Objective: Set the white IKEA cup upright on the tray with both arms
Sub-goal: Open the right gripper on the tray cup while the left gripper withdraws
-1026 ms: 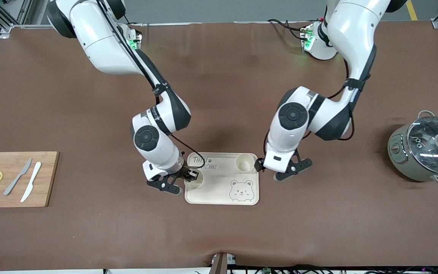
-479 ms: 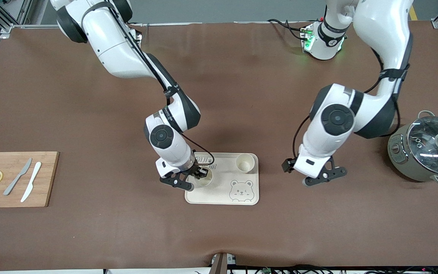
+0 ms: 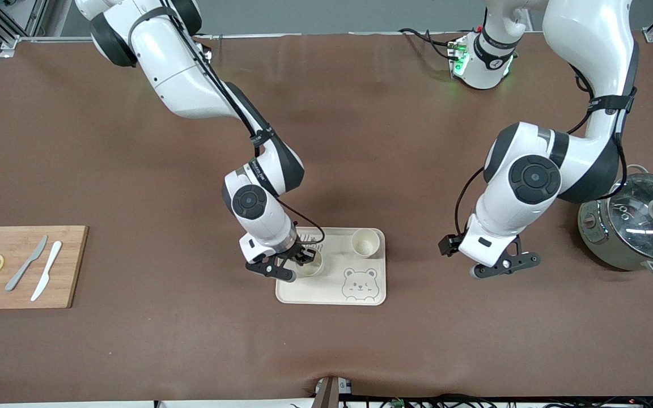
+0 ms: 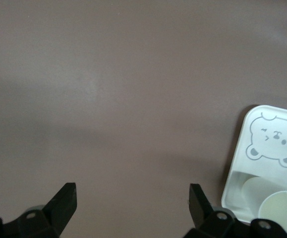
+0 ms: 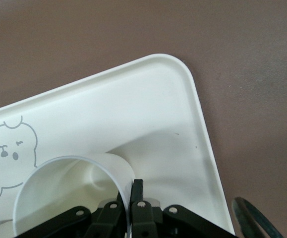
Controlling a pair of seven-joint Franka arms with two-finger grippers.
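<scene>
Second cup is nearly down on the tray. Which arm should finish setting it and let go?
Right. The right hand is shut on the rim of the cup, upright over the tray. The left hand is open over bare table toward its own end, its cup already on the tray.

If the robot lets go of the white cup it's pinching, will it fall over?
Probably not. The cup looks upright with its mouth up, over the flat tray, so it should stand. It looks thin-walled where the right end effector pinches its rim, so likely light and easy to tip if bumped. The left end effector is open over bare table.
</scene>
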